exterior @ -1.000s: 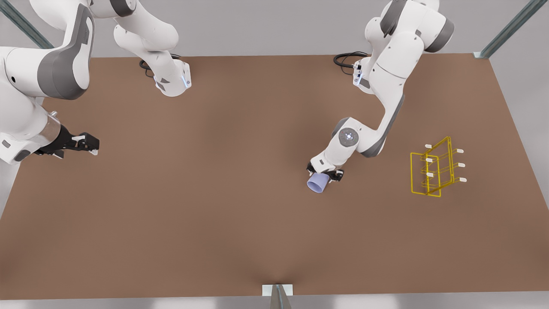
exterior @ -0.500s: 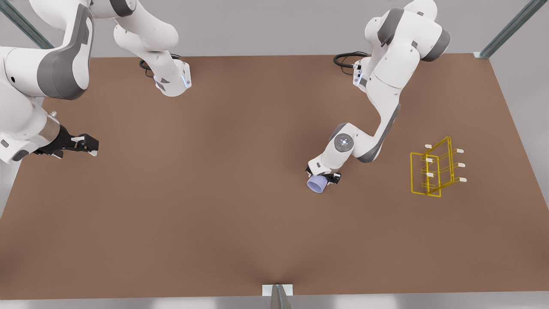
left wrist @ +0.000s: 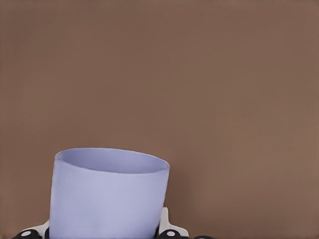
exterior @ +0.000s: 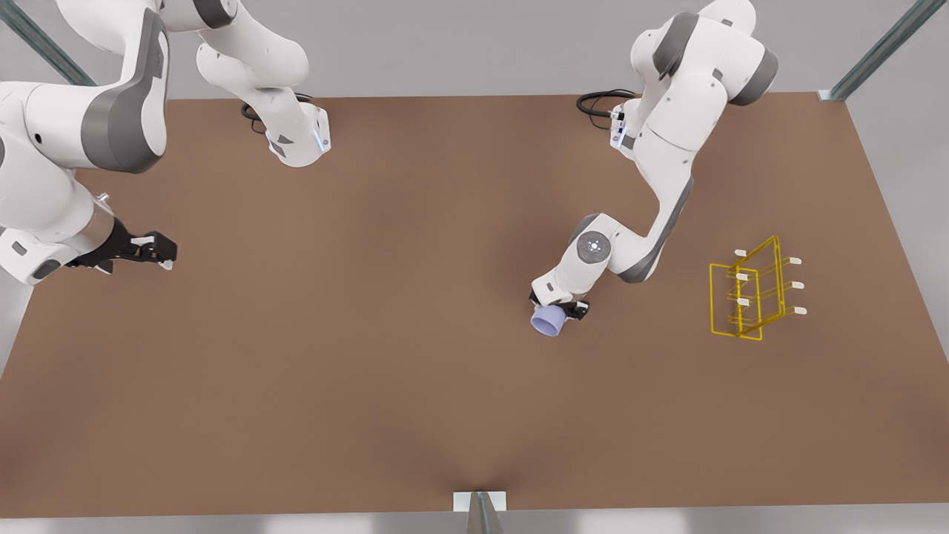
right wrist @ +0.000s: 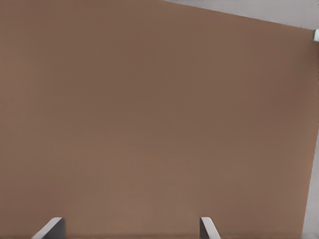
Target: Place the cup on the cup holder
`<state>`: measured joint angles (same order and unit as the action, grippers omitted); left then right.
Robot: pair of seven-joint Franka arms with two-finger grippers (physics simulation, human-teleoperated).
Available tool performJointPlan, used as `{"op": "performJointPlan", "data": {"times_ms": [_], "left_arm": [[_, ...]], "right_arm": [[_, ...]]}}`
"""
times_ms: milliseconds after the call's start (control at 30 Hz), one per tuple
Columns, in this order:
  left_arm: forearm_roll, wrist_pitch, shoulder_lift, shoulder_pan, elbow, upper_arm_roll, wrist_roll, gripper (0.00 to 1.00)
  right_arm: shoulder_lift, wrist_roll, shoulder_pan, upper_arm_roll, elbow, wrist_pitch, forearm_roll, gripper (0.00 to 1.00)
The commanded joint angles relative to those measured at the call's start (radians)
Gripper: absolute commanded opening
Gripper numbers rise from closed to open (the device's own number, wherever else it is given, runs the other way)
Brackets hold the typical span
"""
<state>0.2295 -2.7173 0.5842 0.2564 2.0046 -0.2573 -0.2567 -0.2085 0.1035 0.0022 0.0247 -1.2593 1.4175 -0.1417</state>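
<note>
Gripping the cup (exterior: 549,319) mid-tabletop in the front view, left gripper (exterior: 561,309) is clamped on it; cup holder (exterior: 750,297) stands near the right edge. Left wrist: cup between the fingers (left wrist: 167,226). Right wrist: fingers (right wrist: 54,227) spread, arm waits. Next: lift, carry to a peg.

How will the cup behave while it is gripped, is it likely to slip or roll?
The cup looks smooth and tapered, so it might slide between the fingers of the left end effector, which is shut on its sides. Being round, it would probably roll in a curve if dropped on the table. It seems stiff: its rim keeps its shape. The right end effector waits, open.
</note>
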Motion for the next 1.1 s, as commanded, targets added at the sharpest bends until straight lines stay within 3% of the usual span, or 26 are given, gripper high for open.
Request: {"op": "performJointPlan", "data": {"times_ms": [0, 133, 233, 333, 467, 633, 1067], "left_arm": [[-0.009, 0.204, -0.009, 0.000, -0.043, 0.000, 0.063, 0.71], [0.149, 0.908, -0.021, 0.003, -0.332, 0.000, 0.342, 0.71], [0.482, 1.209, -0.018, 0.010, -0.421, -0.020, 0.571, 0.71], [0.865, 1.479, 0.003, 0.124, -0.446, -0.031, 0.763, 0.71], [1.258, 1.633, 0.034, 0.132, -0.406, -0.011, 1.039, 0.71], [1.490, 1.711, 0.135, 0.132, -0.392, 0.069, 1.180, 0.71], [1.450, 1.699, -0.124, 0.095, -0.041, 0.075, 1.173, 0.71]], "right_arm": [[0.001, -0.002, -0.004, -0.002, 0.001, -0.002, 0.001, 1.00], [0.001, -0.005, -0.002, -0.002, 0.001, -0.002, -0.004, 1.00], [0.001, -0.007, -0.002, -0.002, 0.001, -0.002, -0.004, 1.00], [0.001, -0.008, -0.004, -0.002, 0.001, -0.002, -0.004, 1.00], [0.001, -0.010, -0.002, -0.002, 0.001, -0.002, -0.004, 1.00], [0.001, -0.010, -0.001, -0.002, 0.001, -0.002, -0.006, 1.00], [0.001, -0.008, -0.001, -0.002, 0.001, -0.003, -0.015, 1.00]]}}
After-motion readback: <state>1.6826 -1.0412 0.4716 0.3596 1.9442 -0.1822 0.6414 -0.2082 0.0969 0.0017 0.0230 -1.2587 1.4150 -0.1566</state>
